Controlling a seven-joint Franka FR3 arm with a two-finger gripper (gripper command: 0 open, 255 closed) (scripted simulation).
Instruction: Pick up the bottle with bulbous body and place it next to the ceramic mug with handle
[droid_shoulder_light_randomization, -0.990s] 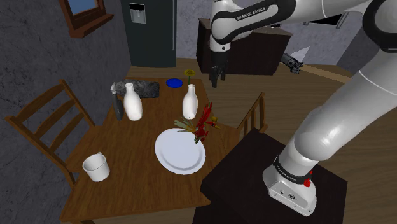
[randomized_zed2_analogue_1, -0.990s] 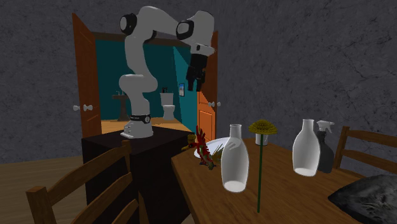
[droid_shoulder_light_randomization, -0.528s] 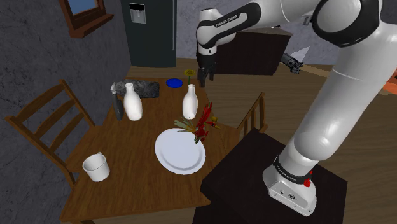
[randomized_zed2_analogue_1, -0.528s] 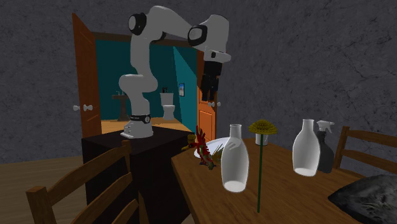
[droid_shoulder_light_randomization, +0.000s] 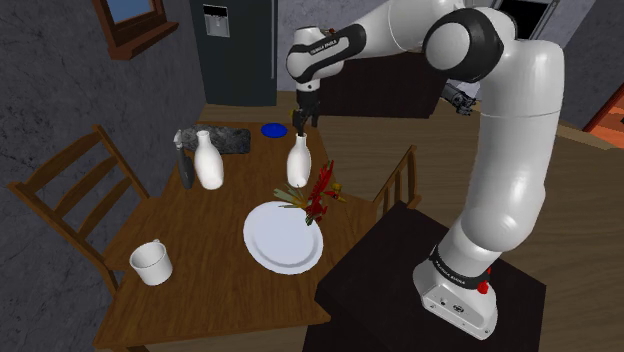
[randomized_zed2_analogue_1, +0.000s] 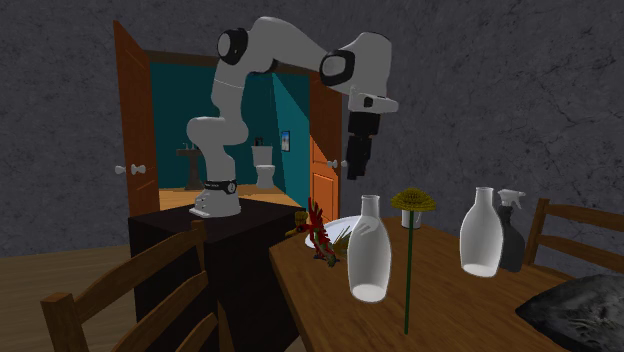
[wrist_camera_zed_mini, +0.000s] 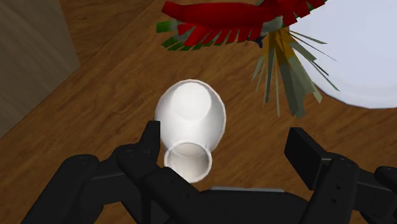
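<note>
Gripper (droid_shoulder_light_randomization: 298, 124): fingers spread wide, grasping nothing, hovering above table (droid_shoulder_light_randomization: 200, 232) near plate (droid_shoulder_light_randomization: 281, 240)
Bottle (droid_shoulder_light_randomization: 298, 165): upright, untouched, near plate
Mug (droid_shoulder_light_randomization: 150, 263): well apart from plate

White plate (droid_shoulder_light_randomization: 283, 240) lies beside a red feathered figure (droid_shoulder_light_randomization: 318, 195)

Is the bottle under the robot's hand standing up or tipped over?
Standing up. The white bottle rests on its base on the table, neck pointing up toward the hand.

The white arm (droid_shoulder_light_randomization: 510, 150) reaches far out — its black hand (droid_shoulder_light_randomization: 298, 122) points straight down, fingers (wrist_camera_zed_mini: 308, 153) apart.
</note>
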